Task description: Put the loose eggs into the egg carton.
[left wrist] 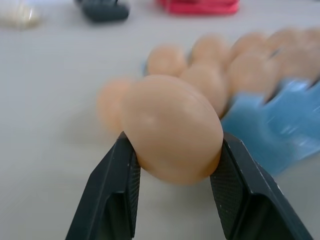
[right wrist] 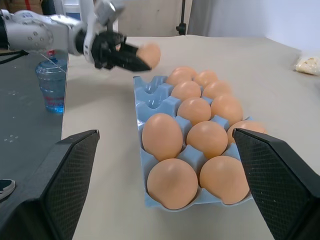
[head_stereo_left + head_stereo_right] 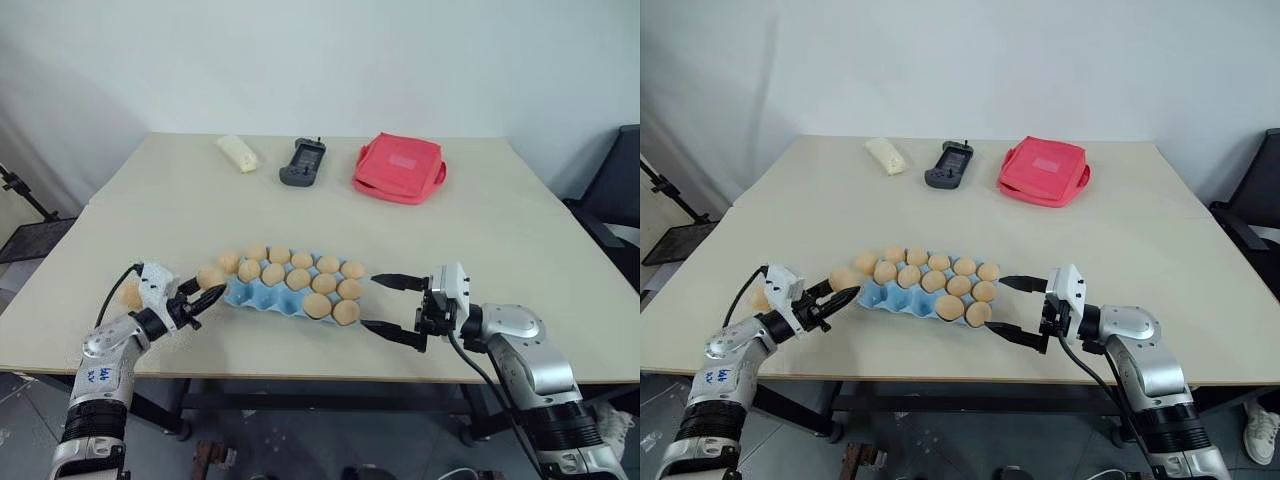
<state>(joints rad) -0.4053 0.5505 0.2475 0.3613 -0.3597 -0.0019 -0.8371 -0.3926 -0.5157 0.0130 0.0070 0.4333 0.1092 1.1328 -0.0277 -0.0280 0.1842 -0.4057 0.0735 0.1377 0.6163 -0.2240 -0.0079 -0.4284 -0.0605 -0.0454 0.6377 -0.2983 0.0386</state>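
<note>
Egg (image 1: 172, 129) clamped in my left jaws; right jaws wide; egg carton (image 3: 262, 297) beyond, three cups unfilled.

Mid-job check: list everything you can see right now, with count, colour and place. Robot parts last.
egg carton: one, light blue, near edge of the table, between the grippers.
eggs in carton: about twelve, tan-orange; near-left cups empty.
held egg: one, tan-orange, between the left fingers, beside the carton's left end.
loose eggs: two, tan-orange, on the table, one behind the left wrist, one at the carton's left end.
pouch: one, red, far right.
handheld device: one, dark grey, far centre.
pale bag: one, cream, far left.
table: one, beige.
left gripper: shut on the held egg.
right gripper: open, at the carton's right end.
</note>
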